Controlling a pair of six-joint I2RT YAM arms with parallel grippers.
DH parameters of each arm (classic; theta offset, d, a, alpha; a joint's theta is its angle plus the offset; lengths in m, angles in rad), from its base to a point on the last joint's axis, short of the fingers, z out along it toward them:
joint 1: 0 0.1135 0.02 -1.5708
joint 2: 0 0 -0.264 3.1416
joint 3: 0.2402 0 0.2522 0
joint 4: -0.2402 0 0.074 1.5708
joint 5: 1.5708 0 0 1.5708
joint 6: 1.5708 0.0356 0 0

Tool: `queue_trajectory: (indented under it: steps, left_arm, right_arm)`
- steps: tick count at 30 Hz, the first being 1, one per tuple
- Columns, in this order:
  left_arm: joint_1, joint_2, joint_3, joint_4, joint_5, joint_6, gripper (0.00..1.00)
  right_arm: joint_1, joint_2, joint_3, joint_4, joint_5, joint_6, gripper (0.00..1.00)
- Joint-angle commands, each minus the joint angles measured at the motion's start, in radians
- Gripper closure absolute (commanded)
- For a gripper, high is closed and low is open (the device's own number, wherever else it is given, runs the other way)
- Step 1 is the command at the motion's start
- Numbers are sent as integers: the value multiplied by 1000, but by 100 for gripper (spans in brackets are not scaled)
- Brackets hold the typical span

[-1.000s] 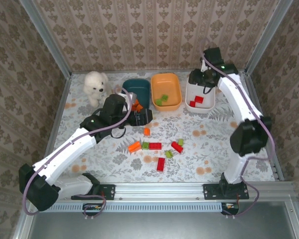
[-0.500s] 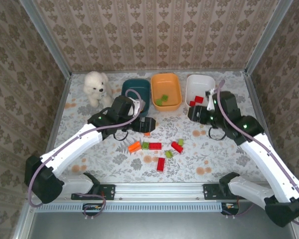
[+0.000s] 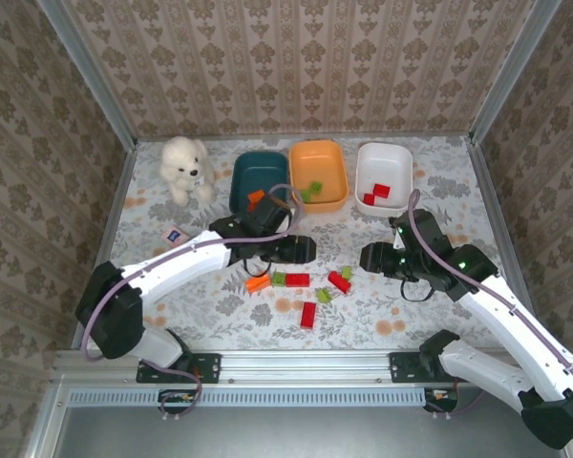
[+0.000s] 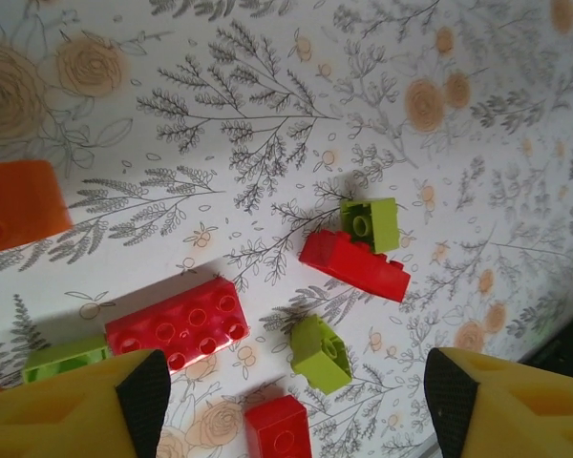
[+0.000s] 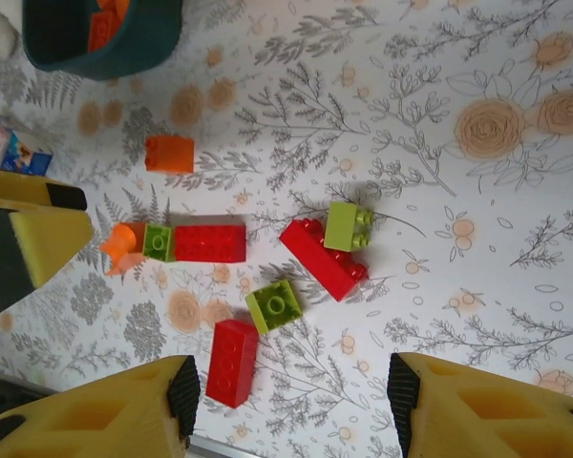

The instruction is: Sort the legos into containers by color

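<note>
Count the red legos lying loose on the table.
3. One red brick sits beside a small green brick; a second red brick touches another green brick; the third red brick lies lowest in the right wrist view. The left arm may hide more.

No legible text, number, brand or sign anywhere. Printed face noted on blue-and-pink carton (image 5: 10, 148), near the left edge of the right wrist view; characters too small and blurred to read. Stud tops of red lego (image 4: 177, 324): no lettering resolvable.
</note>
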Motion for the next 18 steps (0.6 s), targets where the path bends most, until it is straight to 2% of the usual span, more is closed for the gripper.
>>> queue_trajectory:
  steps: [1,4,7,11,14,18]
  left_arm:
    - [-37,59,68,-42,-51,-62,29]
    - [-66,130,138,-51,-62,-80,31]
    - [-110,235,277,-127,-94,-12,32]
    - [-165,402,486,-260,-129,89,37]
    - [-185,504,586,-320,-132,107,44]
    - [-201,593,680,-393,-151,100,47]
  right_arm:
    - [9,-2,29,-48,-5,-9,42]
    - [10,-8,50,-66,11,-35,42]
    - [11,-27,70,-93,36,-47,43]
    - [11,-153,98,-72,80,-41,43]
    - [11,-259,122,-43,115,-33,40]
    - [10,-294,190,-73,124,-14,40]
